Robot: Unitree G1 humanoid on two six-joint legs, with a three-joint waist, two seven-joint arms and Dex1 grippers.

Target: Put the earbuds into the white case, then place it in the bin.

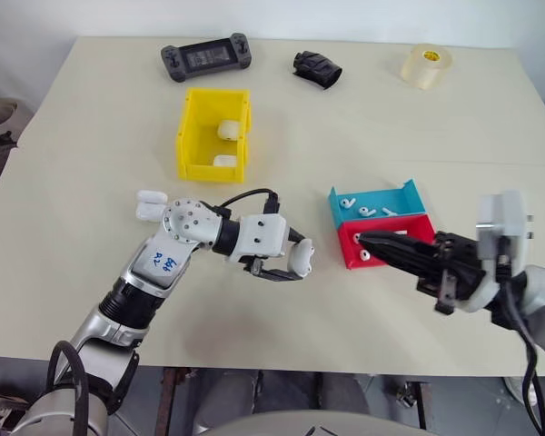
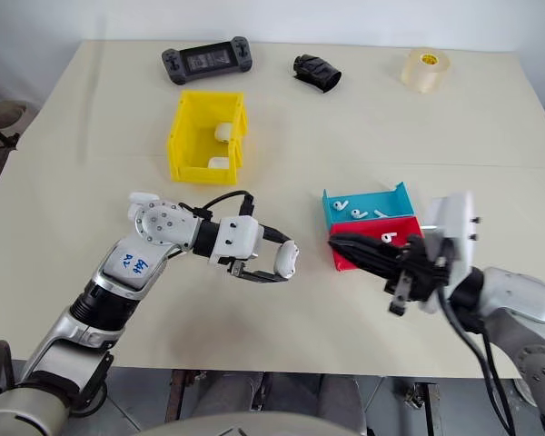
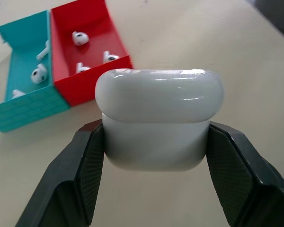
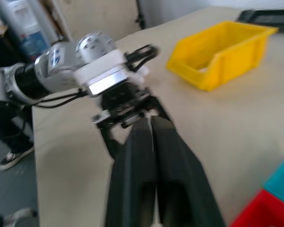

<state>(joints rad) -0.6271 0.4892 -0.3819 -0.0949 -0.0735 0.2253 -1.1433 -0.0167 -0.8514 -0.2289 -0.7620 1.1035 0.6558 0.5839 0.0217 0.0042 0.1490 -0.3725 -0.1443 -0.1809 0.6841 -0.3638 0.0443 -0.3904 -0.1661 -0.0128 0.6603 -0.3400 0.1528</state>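
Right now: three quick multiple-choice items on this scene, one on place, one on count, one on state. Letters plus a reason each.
1. Where is the blue tray relative to the red tray?
A. touching, on its far side
B. inside the bin
C. across the table from it

2. White cases inside the bin?
A. none
B. two
C. five

3. The left tool is:
A. open, empty
B. shut on the white case
C. shut on an earbud

Answers: 1 A, the trays share a wall. 2 B, two lie against its right wall. 3 B, fingers clamp the case's sides.

2 head eyes look down over the table point(image 1: 91, 163); wrist cameras sit close, both catching the red tray point(image 3: 92, 52).
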